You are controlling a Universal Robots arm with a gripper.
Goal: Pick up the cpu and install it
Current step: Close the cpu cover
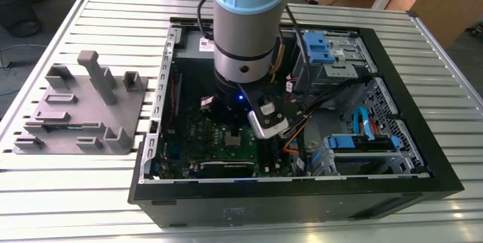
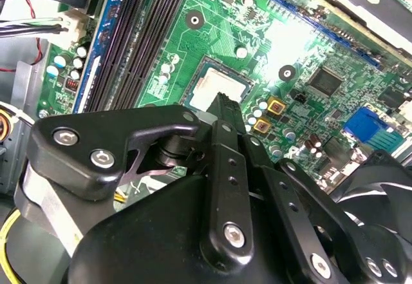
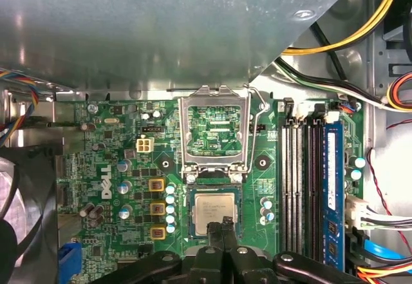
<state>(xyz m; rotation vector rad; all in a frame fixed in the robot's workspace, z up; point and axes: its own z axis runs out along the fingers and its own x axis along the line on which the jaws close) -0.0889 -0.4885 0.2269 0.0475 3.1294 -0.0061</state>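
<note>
Looking along the black claw [image 3: 223, 225], found its jointed fingers [image 3: 217, 236] pinched narrow, gripping nothing. Saw the tips at the edge of the chip [image 3: 214, 212], a flat square with matte silver top, set into the green board [image 3: 129, 168]. Noted a hollow shiny frame [image 3: 185, 136] tipped upright just beyond, long dark ribbed slots [image 3: 299, 181] beside.

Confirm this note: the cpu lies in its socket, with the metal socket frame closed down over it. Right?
Not quite. In the first wrist view the cpu lies in its socket, but the metal socket frame is swung open, clear of it.
</note>
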